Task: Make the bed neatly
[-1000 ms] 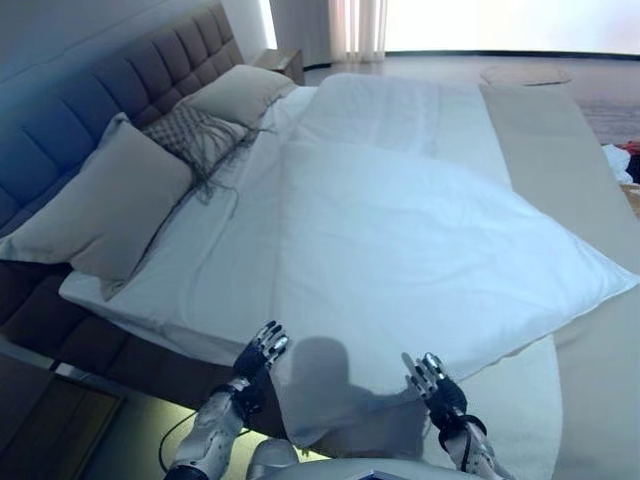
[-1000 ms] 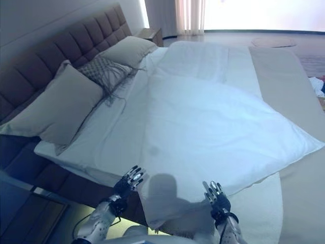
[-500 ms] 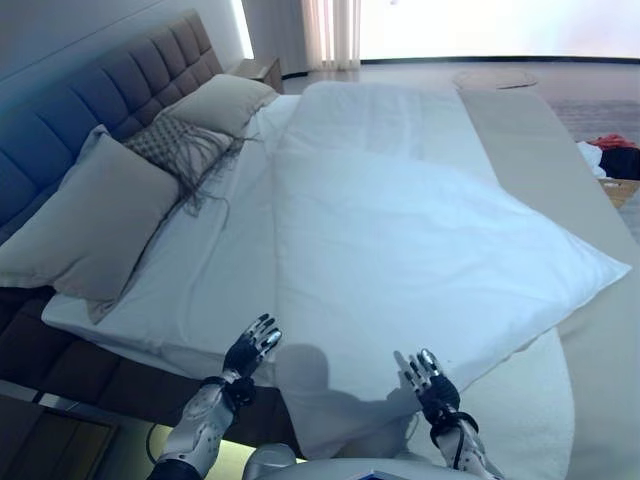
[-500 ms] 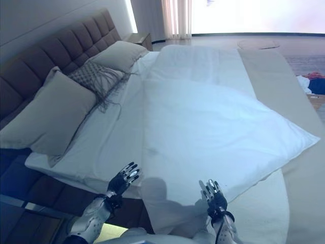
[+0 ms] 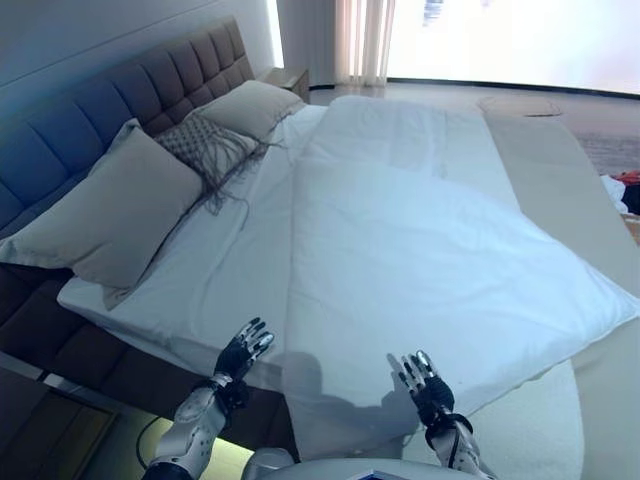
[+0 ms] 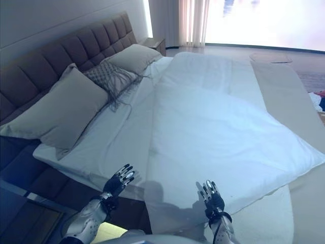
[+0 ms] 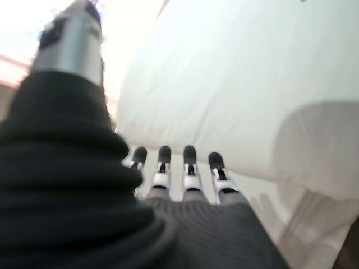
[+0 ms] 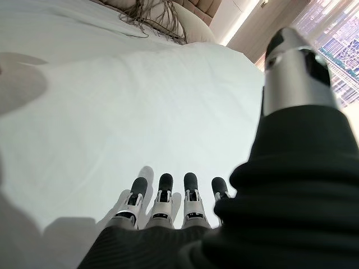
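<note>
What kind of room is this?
Most likely a bedroom: a bed with a white duvet, pillows against a padded headboard, and curtains by a bright window.

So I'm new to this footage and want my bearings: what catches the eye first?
A big white duvet lies skewed across the bed, one corner jutting off the right side. Grey pillows and a fringed cushion lean on the tufted headboard at left. At the near edge, the left hand and right hand hover open.
</note>
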